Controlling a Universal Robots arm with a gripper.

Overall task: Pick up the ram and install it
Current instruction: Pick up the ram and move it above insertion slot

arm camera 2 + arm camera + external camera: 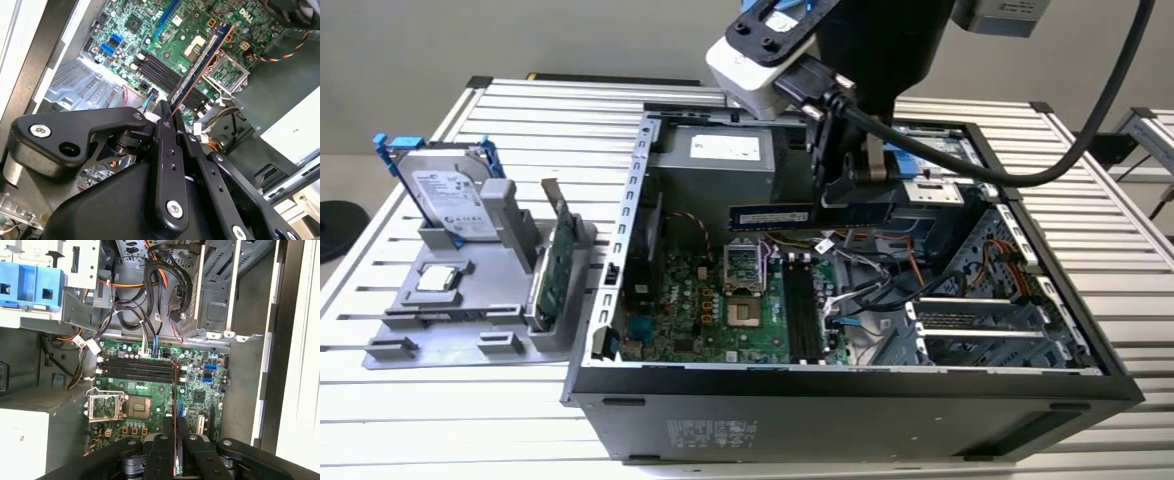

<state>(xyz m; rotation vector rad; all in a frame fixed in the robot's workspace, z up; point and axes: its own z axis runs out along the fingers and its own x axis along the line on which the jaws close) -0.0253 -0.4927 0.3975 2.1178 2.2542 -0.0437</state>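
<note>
The ram (pixel 771 216) is a dark blue stick with a pale label, held level above the motherboard inside the open computer case (pixel 854 385). My gripper (pixel 831 200) is shut on it near its middle. In the second wrist view the ram (pixel 202 62) juts out from the gripper (pixel 175 117) over the black memory slots (pixel 162 75). In the first wrist view the ram (pixel 174 390) is a thin edge-on line crossing one end of the memory slots (pixel 135 371), with the gripper (pixel 176 437) around it. The ram hangs above the slots and is not seated.
On the exterior view's left, a grey holder tray (pixel 447 320) carries a silver hard drive with blue rails (pixel 451 195) and an upright green card (pixel 558 270). The processor socket (pixel 743 263) lies beside the slots. Loose cables (pixel 867 290) and a drive cage (pixel 981 325) crowd the case's right half.
</note>
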